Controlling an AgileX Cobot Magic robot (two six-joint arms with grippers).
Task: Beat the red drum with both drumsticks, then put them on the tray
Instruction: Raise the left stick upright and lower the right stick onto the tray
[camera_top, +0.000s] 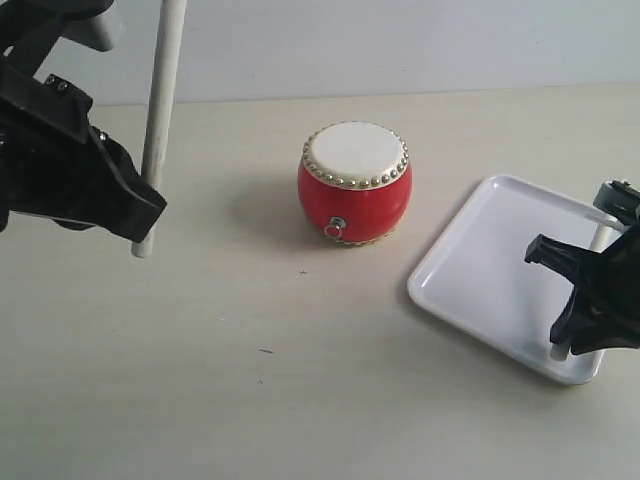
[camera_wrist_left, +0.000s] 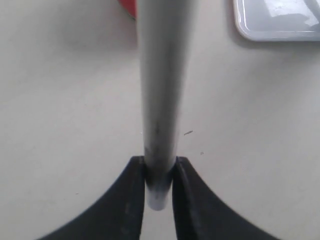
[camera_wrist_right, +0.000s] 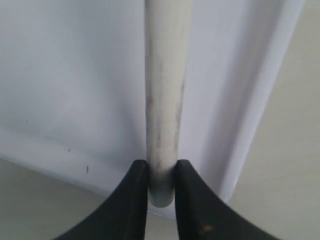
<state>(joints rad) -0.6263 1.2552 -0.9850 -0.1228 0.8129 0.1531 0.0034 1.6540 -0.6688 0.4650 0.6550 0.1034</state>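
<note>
The red drum (camera_top: 354, 184), cream skin up, stands on the table at centre back. At far left my left gripper (camera_top: 140, 215) is shut on a pale drumstick (camera_top: 160, 110) that stands almost upright, well left of the drum. In the left wrist view that drumstick (camera_wrist_left: 162, 90) is clamped near its butt by the left gripper (camera_wrist_left: 160, 175). The white tray (camera_top: 490, 270) lies at right. Over its near right corner my right gripper (camera_top: 575, 335) is shut on the other drumstick (camera_top: 602, 237). In the right wrist view this drumstick (camera_wrist_right: 165, 85) runs above the tray (camera_wrist_right: 65, 75), held by the right gripper (camera_wrist_right: 161, 177).
The beige tabletop (camera_top: 250, 370) spreads around the drum and tray, with a pale wall behind. A sliver of the red drum (camera_wrist_left: 128, 7) and a corner of the tray (camera_wrist_left: 275, 22) show in the left wrist view.
</note>
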